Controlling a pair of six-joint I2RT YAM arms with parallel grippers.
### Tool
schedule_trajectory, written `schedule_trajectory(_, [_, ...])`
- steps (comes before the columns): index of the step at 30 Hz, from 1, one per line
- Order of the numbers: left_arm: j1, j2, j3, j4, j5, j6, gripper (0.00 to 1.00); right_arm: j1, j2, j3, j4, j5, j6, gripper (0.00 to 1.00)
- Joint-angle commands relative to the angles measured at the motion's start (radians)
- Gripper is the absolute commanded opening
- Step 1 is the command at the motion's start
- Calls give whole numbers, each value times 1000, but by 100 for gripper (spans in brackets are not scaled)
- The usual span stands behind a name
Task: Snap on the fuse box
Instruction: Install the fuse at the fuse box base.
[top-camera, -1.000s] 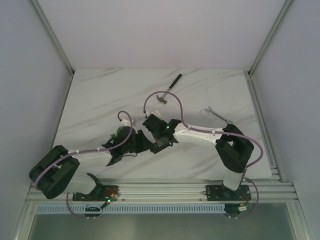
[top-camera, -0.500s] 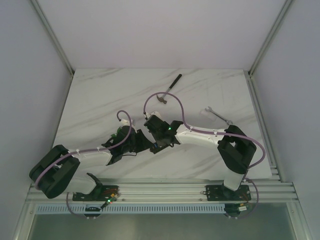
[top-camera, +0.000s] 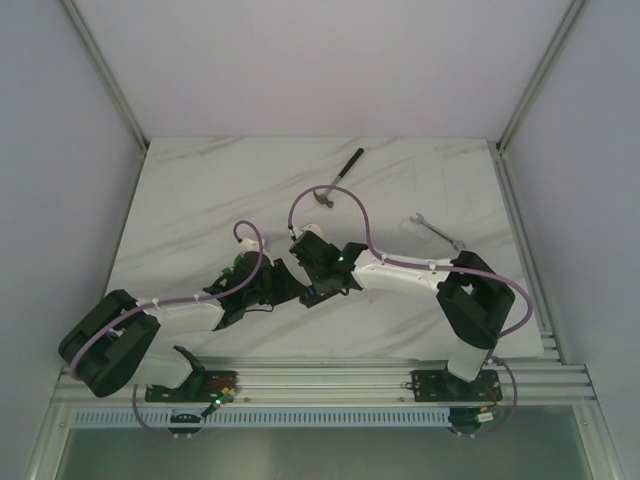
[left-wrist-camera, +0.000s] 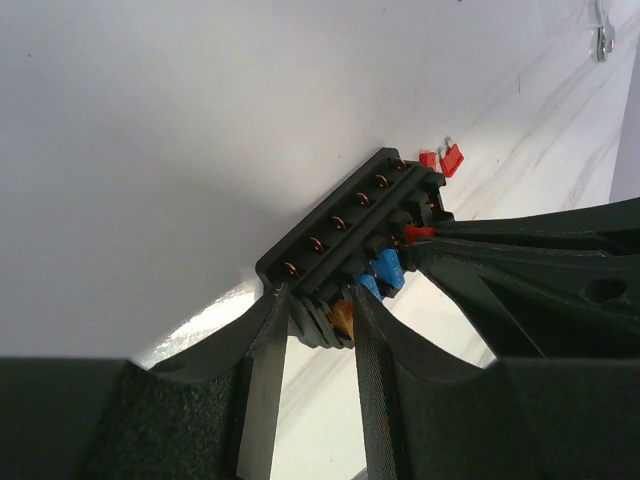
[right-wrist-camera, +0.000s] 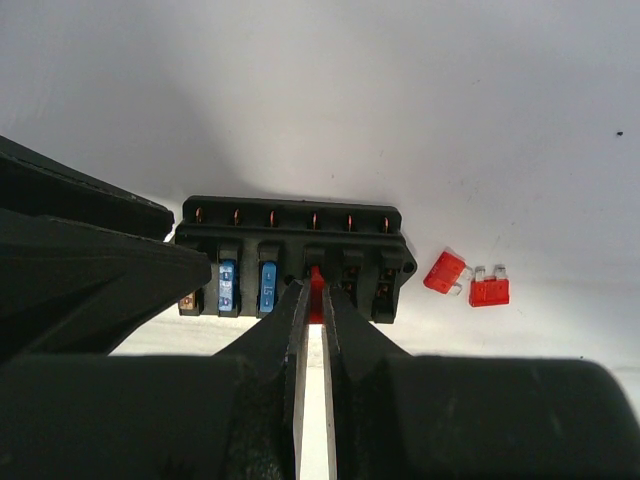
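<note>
The fuse box (right-wrist-camera: 300, 235) is a black block lying on the white table, with two blue fuses (right-wrist-camera: 247, 285) and an amber one in its slots. My left gripper (left-wrist-camera: 315, 305) is part open around one end of the fuse box (left-wrist-camera: 350, 225), a finger on each side. My right gripper (right-wrist-camera: 313, 292) is shut on a red fuse (right-wrist-camera: 316, 278) that stands at a middle slot. In the top view both grippers (top-camera: 290, 285) meet at the table's middle and hide the box.
Two loose red fuses (right-wrist-camera: 445, 272) (right-wrist-camera: 489, 291) lie on the table just right of the box. A hammer (top-camera: 338, 178) lies farther back at the centre. A wrench (top-camera: 435, 230) lies at the right.
The right arm has shifted very slightly. The right grip is unchanged and the box has not moved.
</note>
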Motion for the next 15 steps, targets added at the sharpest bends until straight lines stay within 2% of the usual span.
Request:
schedule_trajectory(1, [12,10,4,-75,-16,10,41,5,-8,-20,-12,8,9,0])
schedule_trajectory(15, [12,16,4,-75,-14,8,41,4,53,-16,-42,-18,9,0])
